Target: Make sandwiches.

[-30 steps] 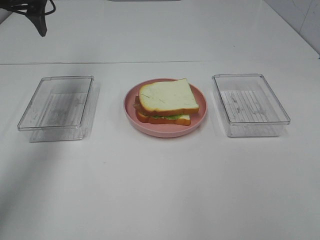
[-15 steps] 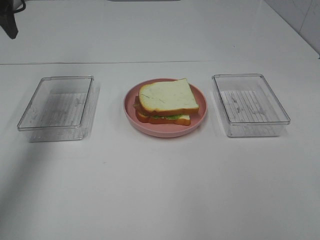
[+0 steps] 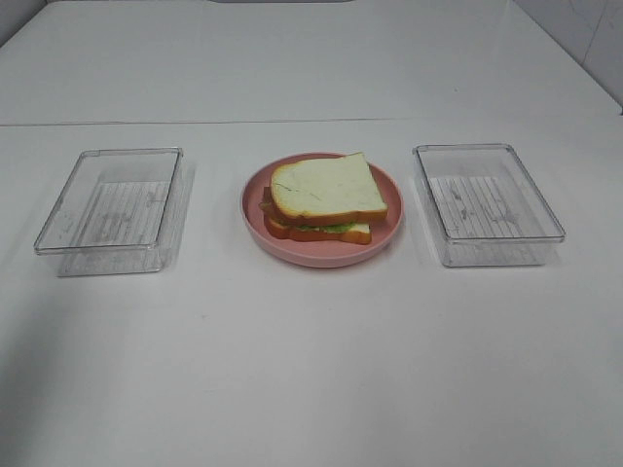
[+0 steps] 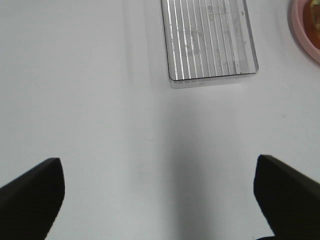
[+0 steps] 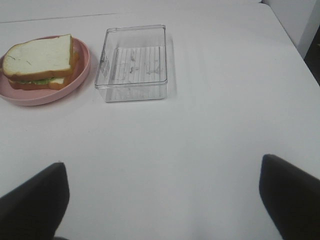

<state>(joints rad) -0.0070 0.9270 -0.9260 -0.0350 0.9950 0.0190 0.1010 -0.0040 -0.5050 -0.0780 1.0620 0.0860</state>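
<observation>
1. The sandwich (image 3: 322,199) sits assembled on a pink plate (image 3: 255,219) at the middle of the white surface (image 3: 311,370), its top bread slice (image 3: 326,187) slightly askew over green lettuce (image 3: 336,228) and the bottom slice.
2. The left tool (image 4: 157,200) hangs spread wide above bare surface, its two dark fingertips (image 4: 30,192) far apart and holding nothing; a clear tray (image 4: 207,40) lies ahead of it, and the plate's rim just shows beyond the tray, off to one side.
3. The right tool (image 5: 162,200) is likewise spread wide with nothing between its fingertips (image 5: 290,192); a second clear tray (image 5: 132,62) lies ahead of it, with the plate and sandwich just beside that tray on its far side.
4. Both trays flank the plate, each standing a little apart from it; neither tool appears in the high view.
</observation>
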